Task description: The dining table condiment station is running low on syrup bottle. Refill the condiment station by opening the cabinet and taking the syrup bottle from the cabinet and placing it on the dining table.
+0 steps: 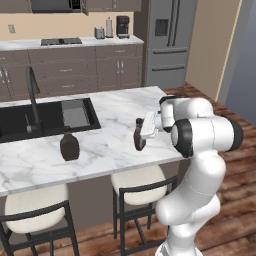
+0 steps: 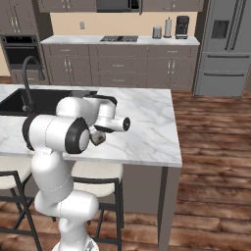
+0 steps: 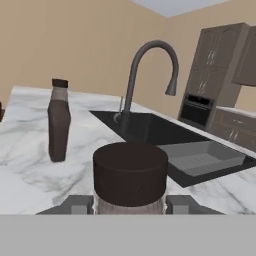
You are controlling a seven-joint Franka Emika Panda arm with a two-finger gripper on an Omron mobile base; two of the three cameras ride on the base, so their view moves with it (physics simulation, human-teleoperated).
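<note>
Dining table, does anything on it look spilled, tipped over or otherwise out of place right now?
Nothing stands out. The dining table looks clean, with no spill. The other dark bottle stands upright near the sink. The gripper holds the syrup bottle upright over the marble.

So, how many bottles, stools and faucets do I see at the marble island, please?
Bottles: 2, the squat dark bottle standing on the marble and the syrup bottle held in the gripper
Stools: 2, left stool and right stool
Faucets: 1, the black faucet
Total: 5
</note>
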